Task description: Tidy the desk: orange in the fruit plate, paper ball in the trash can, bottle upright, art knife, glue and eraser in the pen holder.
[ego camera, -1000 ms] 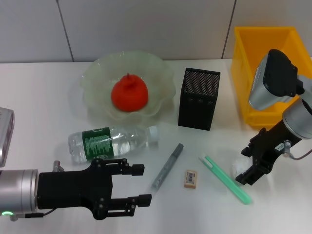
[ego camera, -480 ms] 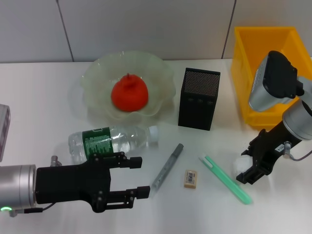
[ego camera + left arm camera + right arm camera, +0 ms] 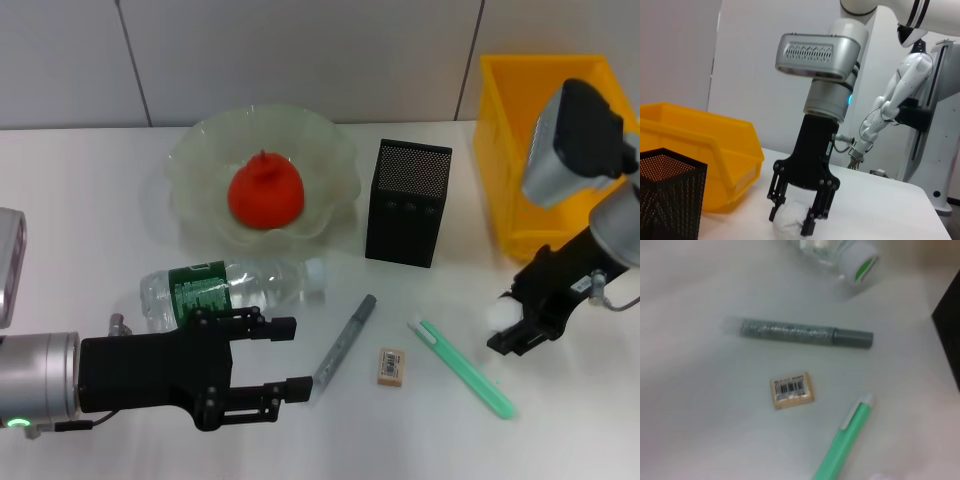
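Observation:
The orange (image 3: 265,192) lies in the pale-green fruit plate (image 3: 330,140). My right gripper (image 3: 506,322) (image 3: 791,223) is shut on the white paper ball (image 3: 496,314) (image 3: 790,216), just off the table in front of the yellow trash can (image 3: 515,150) (image 3: 705,150). The bottle (image 3: 230,290) lies on its side, its white cap (image 3: 860,260) toward the centre. My left gripper (image 3: 298,357) stands open and empty just in front of it. The grey glue stick (image 3: 345,340) (image 3: 805,333), the eraser (image 3: 391,366) (image 3: 792,390) and the green art knife (image 3: 462,368) (image 3: 845,445) lie on the table. The black mesh pen holder (image 3: 408,202) (image 3: 665,195) stands behind them.
White table (image 3: 80,220) against a grey wall. The trash can fills the far right corner. A grey device edge (image 3: 8,270) shows at the left border.
My right gripper has lifted the paper ball a little. The left gripper has shifted only slightly.

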{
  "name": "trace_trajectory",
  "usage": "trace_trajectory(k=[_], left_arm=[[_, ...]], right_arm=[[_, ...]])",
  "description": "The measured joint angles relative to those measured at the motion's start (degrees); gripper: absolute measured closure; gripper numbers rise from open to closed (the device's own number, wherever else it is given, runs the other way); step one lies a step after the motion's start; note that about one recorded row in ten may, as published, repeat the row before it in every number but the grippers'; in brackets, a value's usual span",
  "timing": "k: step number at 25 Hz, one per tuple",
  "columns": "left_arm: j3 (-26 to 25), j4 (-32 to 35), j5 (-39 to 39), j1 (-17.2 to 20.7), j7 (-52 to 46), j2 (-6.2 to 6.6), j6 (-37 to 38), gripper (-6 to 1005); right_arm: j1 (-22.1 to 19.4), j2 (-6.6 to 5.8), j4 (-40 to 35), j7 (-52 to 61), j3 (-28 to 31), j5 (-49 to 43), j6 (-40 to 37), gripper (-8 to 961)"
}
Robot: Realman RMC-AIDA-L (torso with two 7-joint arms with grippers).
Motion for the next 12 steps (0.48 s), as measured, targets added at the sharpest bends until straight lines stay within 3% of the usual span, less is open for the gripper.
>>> trace_trajectory(k=[7,12], left_arm=[[-0.02,-0.02,0.23,-0.49,0.50,-0.16,-0.34,315],[-0.02,-0.18,0.25,-1.09,0.50,-0.17,-0.60,315]], right_arm=[[0.91,-0.17,-9.14,1.10,10.01,0.23,-8.40,391],[1.87,-1.14,-13.99,3.33,17.72,0.32,-10.09,390]])
